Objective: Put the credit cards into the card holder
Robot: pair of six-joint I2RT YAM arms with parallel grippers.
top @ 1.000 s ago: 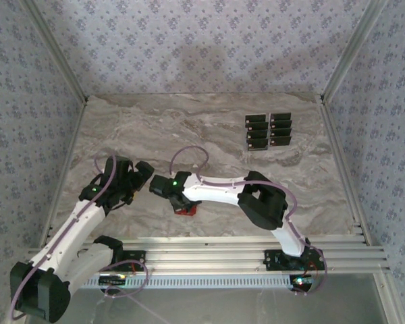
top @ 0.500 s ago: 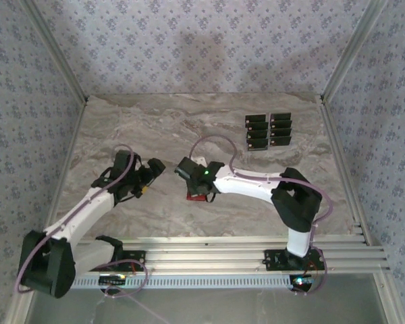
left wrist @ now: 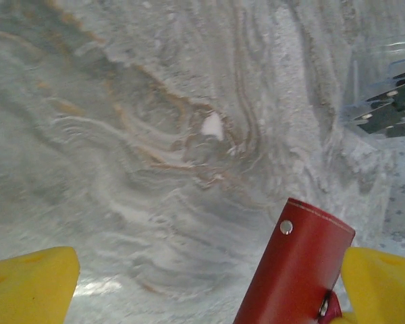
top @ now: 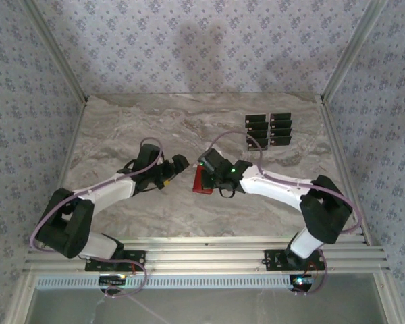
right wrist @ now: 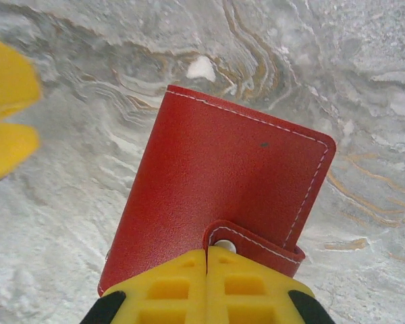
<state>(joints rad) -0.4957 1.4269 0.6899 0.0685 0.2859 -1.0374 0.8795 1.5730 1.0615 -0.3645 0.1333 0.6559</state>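
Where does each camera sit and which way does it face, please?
Top external: above and behind the bases, looking down on the table; left gripper and right gripper show.
Left wrist: on the left arm, facing the card holder across the table; own yellow fingers spread below.
Right wrist: on the right arm, facing down at the card holder clamped in its shut fingers.
Shared: all three show the card holder; top and left wrist show the credit cards.

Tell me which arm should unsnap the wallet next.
Left, probably. The right gripper is shut on the wallet near its snap tab, so it is busy. The left gripper is open, empty and close beside the wallet.
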